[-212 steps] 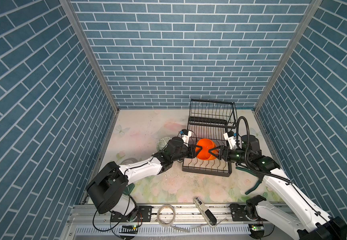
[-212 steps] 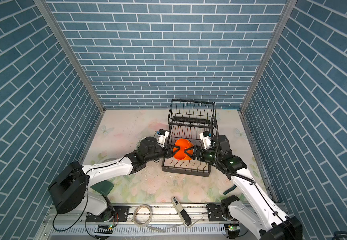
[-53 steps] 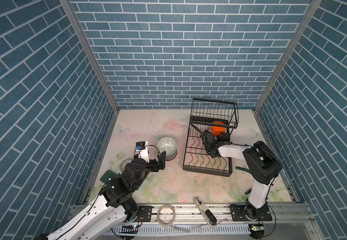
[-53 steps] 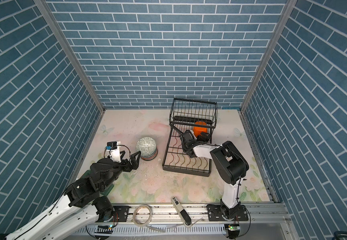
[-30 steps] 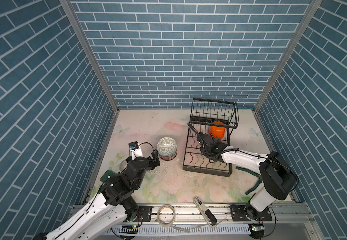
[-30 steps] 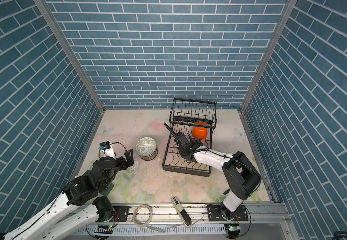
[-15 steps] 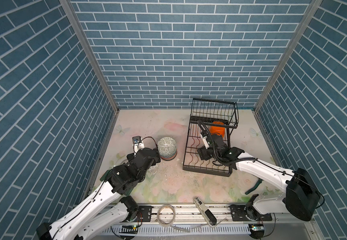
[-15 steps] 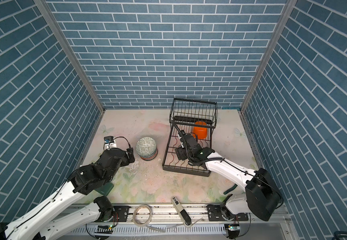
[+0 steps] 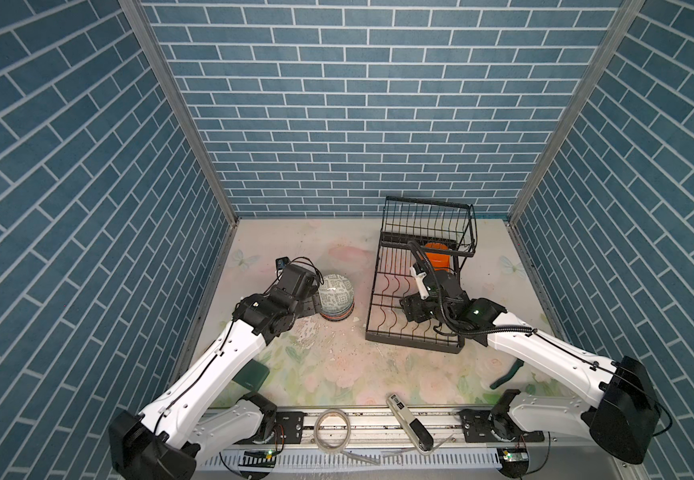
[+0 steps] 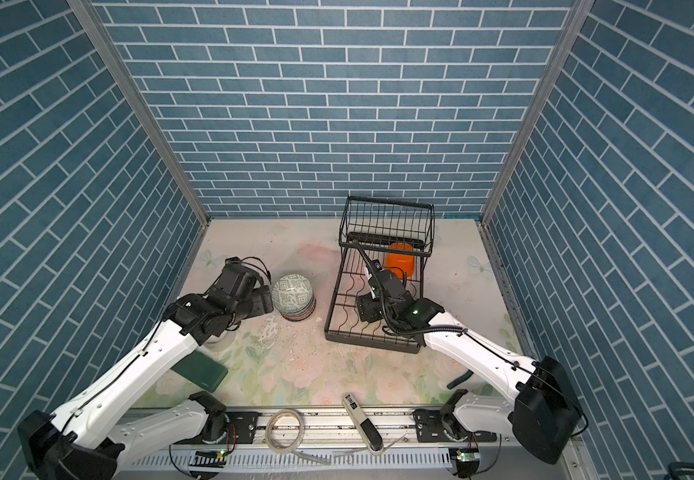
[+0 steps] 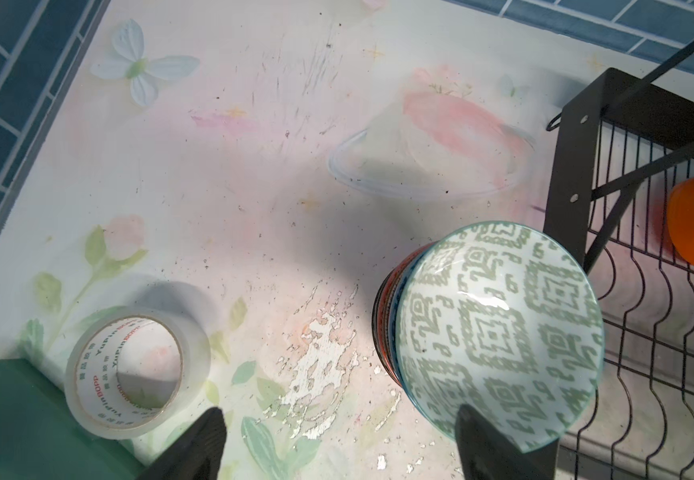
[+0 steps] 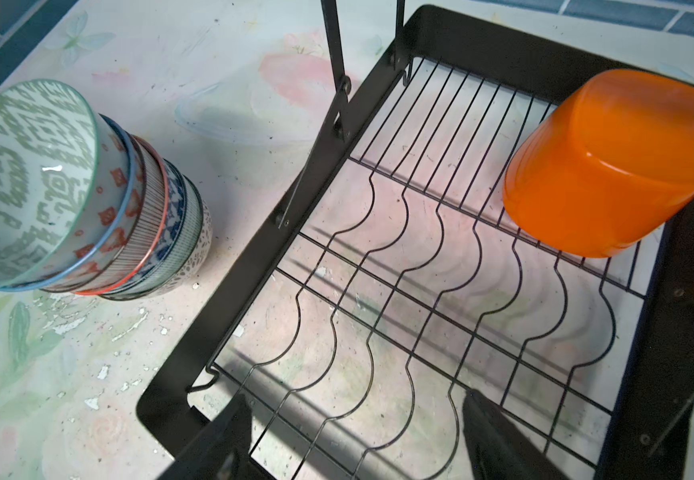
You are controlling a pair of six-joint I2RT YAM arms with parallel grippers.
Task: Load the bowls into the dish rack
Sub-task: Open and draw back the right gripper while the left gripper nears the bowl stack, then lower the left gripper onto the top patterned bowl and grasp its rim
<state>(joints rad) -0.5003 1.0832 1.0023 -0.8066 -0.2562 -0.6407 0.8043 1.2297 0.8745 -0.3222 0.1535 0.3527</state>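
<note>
TWO ARMS WITH ELBOWS BENT, seen from above. L arm [image 9: 220,361] runs fwd and inward from its near-left base, elbow bent, wrist tipped down. The left gripper [image 9: 311,306] sits well above the table with jaws wide apart and nothing btwn them. R arm [image 9: 544,357] stretches from its near-right base twd centre, forearm almost level. The right gripper [image 9: 414,311] points down, jaws likewise spread and empty. Wrist views show black fingertips [image 11: 212,432] well apart on both.
</note>
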